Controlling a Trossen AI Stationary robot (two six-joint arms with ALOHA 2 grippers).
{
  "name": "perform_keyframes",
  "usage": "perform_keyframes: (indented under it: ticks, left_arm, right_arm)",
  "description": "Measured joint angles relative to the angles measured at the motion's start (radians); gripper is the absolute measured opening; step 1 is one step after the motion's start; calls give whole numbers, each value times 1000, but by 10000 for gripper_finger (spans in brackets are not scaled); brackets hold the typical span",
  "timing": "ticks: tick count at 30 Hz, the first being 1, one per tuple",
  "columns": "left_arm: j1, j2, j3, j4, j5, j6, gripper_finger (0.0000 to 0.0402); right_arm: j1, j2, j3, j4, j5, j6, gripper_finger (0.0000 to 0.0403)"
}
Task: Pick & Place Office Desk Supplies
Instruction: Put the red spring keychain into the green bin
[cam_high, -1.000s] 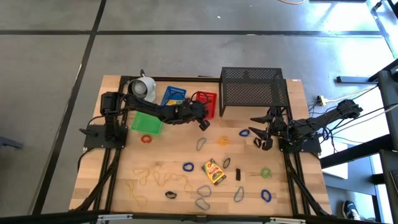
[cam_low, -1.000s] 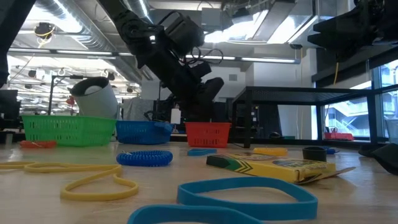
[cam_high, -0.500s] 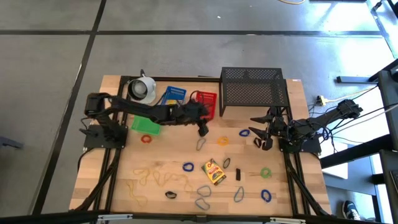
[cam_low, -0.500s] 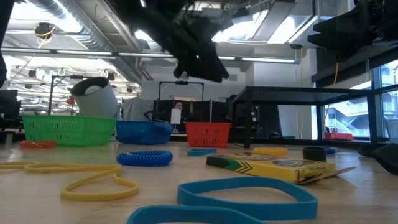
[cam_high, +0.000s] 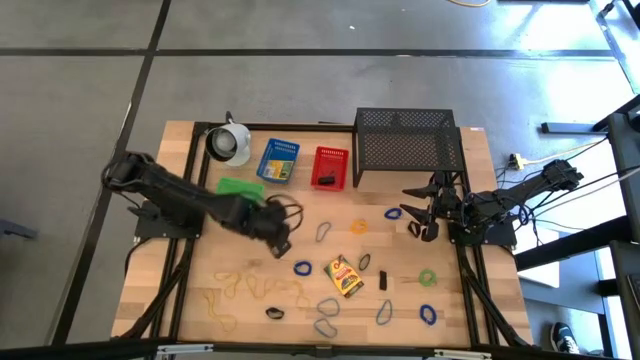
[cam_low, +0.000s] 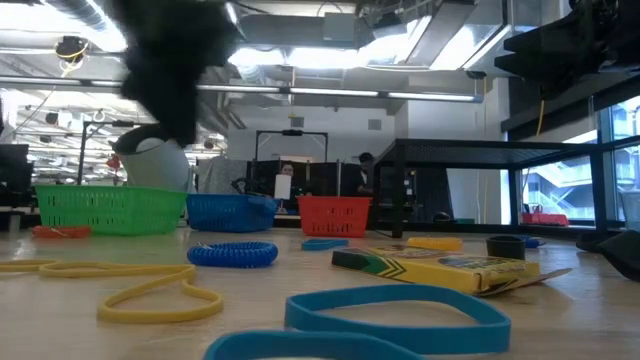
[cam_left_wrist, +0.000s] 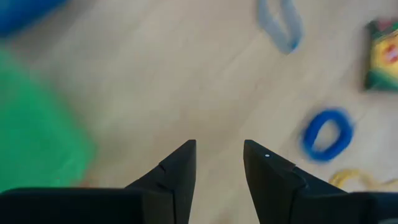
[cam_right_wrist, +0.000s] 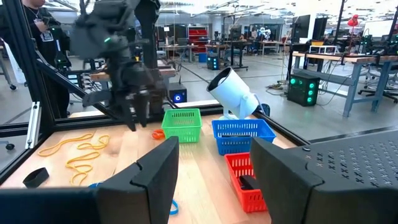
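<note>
Blue rubber-band loop (cam_high: 302, 268) lies flat on the wooden worktop (cam_high: 200, 280), just beside the left end effector (cam_high: 283, 247), whose fingers stand parted, grasping nothing.

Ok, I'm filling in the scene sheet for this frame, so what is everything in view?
Table: one, light wood.
Baskets: three, green, blue, red, in a row along the table's back.
Wire-mesh rack: one, black, back right, beside the red basket.
Cup-like object: one, white, back left.
Crayon box: one, yellow-green, front middle.
Rubber-band loops: many; blue, green, orange, tan; scattered over the front half.
Dark clips: at least two, right of the crayon box.
Left gripper: open, empty, above the table in front of the green basket.
Right gripper: open, empty, waiting in front of the rack.
</note>
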Motion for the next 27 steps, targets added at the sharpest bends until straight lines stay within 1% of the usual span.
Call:
perform_keyframes:
  ticks: [3, 6, 10, 14, 16, 22, 27]
  left_arm:
    - [-79, 0, -23, -79, 2, -195, 136]
    - [-137, 2, -24, -171, -7, -348, 153]
    - [-179, 10, -24, -299, -41, -528, 181]
    - [-201, 31, -24, -388, -30, -675, 204]
    - [-210, 48, -24, -414, -27, -704, 211]
    - [-210, 81, -24, -413, -36, -705, 219]
    - [-193, 98, -24, -414, -39, -672, 219]
  right_arm:
    - [0, 0, 0, 0, 0, 0, 201]
    - [0, 0, 0, 0, 0, 0, 201]
    - [0, 0, 0, 0, 0, 0, 201]
    - [0, 0, 0, 0, 0, 0, 201]
    - [0, 0, 0, 0, 0, 0, 201]
    - [0, 0, 0, 0, 0, 0, 201]
    - [0, 0, 0, 0, 0, 0, 201]
